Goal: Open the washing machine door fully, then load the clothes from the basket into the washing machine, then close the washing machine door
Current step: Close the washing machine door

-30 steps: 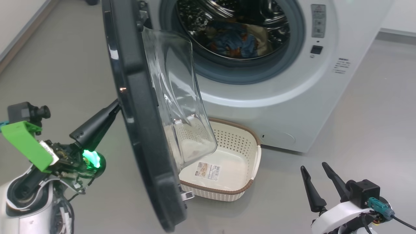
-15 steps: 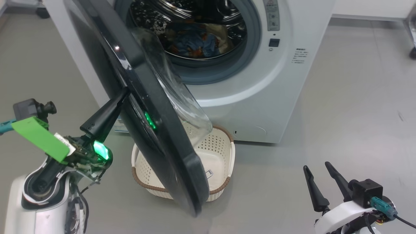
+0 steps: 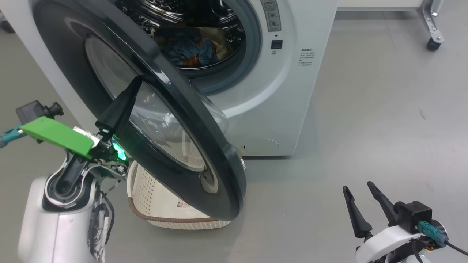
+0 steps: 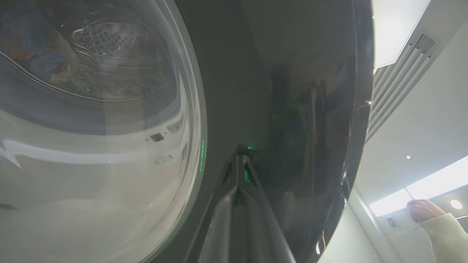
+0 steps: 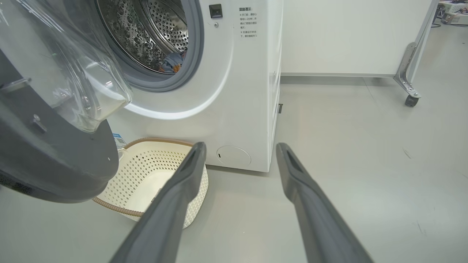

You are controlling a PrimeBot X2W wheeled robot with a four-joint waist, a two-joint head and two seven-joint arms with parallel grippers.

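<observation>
While the washing machine door [image 3: 204, 146] hangs partway open, the left gripper [image 3: 134, 81] has its two fingers squeezed together, and its tip touches the door's shiny black outside. The right gripper [image 3: 357, 186] is low over the grey floor [image 3: 365, 128], with its fingers spread apart and holding nothing. The clothes [image 3: 190, 49] lie inside the drum [image 3: 157, 7] of the washing machine [image 3: 278, 102]. The basket [image 3: 144, 188] sits on the floor under the door, right in front of the machine.
</observation>
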